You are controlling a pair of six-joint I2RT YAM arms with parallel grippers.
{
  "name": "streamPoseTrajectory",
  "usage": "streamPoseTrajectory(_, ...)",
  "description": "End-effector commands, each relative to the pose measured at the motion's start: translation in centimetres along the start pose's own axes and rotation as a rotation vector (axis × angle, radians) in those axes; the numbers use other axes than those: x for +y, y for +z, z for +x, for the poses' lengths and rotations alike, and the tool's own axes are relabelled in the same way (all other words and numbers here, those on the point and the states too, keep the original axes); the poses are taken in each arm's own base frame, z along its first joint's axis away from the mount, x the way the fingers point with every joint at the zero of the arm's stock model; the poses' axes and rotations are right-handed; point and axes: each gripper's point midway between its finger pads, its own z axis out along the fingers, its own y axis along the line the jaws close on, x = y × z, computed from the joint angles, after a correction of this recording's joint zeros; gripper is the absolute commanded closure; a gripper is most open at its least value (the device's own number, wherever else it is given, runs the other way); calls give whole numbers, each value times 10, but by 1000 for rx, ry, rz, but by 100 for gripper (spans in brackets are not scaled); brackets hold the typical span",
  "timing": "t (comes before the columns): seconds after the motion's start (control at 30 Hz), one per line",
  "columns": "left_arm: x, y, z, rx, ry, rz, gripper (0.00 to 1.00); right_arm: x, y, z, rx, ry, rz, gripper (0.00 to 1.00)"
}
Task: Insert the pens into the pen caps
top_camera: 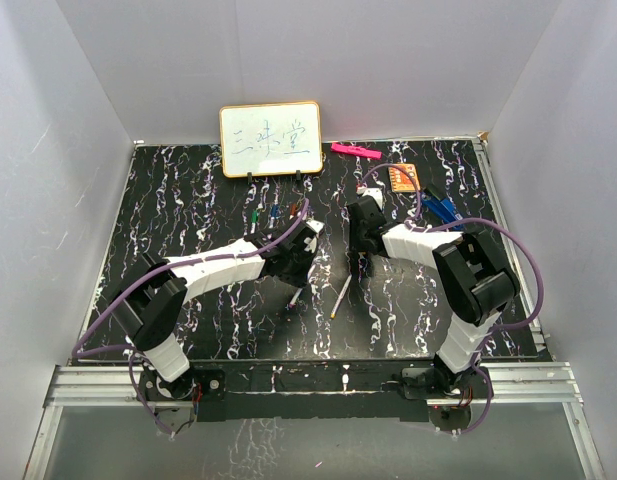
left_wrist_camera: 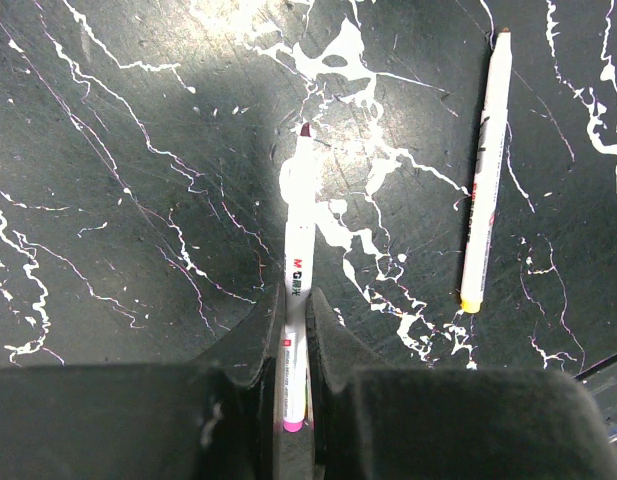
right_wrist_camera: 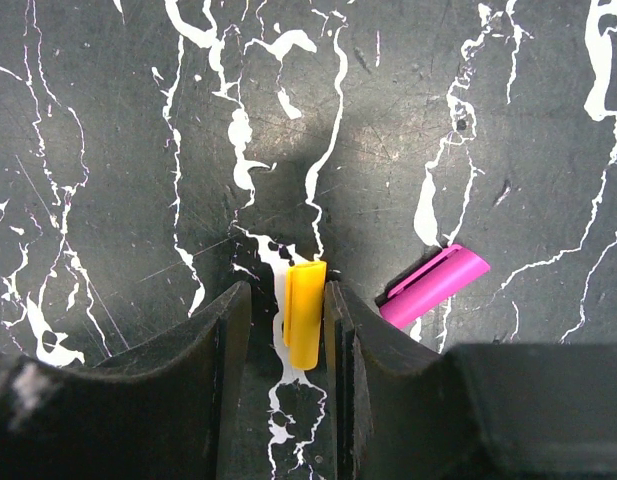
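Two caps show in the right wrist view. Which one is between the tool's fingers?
The yellow cap sits inside the right tool; the pink cap lies outside it.

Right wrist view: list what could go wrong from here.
1. The yellow cap sits against one finger of the right gripper, with a gap on the other side; it may tilt or slip when a pen pushes in.
2. The left gripper holds a pink-ended pen, while the pink cap lies loose nearby: possible colour mismatch.
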Motion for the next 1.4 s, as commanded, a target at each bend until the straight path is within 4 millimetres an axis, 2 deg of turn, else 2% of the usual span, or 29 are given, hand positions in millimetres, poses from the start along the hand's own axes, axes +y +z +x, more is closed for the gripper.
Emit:
streamPoseTrajectory(0.0,-3,-13,-9,-44,2,12,100,2,4,-18,-51,16,9,66)
streamPoseTrajectory(0.33,-3,-13,-9,-45,-5,11,100,-2,3,8,20,59,16,67)
streamPoseTrajectory(0.53,-2,-13,-10,-50,-7,7,100,-1,-2,17,42,82,-7,68)
streamPoseTrajectory(0.67,-3,-13,-11,-50,-11,8,100,-1,-4,21,61,82,-10,77)
streamPoseTrajectory(0.77,-2,-14,-11,-51,-13,3,100,0,-5,24,81,85,-15,78)
streamPoseTrajectory(0.87,-1,-15,-11,-56,-15,2,100,1,-7,32,111,83,-20,78)
streamPoseTrajectory(1.03,0,-15,-12,-57,-18,0,100,-2,-11,46,149,63,6,69)
streamPoseTrajectory(1.23,-2,-15,-13,-60,-19,7,100,-9,-12,53,165,65,44,72)
streamPoseTrajectory(1.37,-2,-15,-13,-60,-19,8,100,-17,-5,60,184,51,92,73)
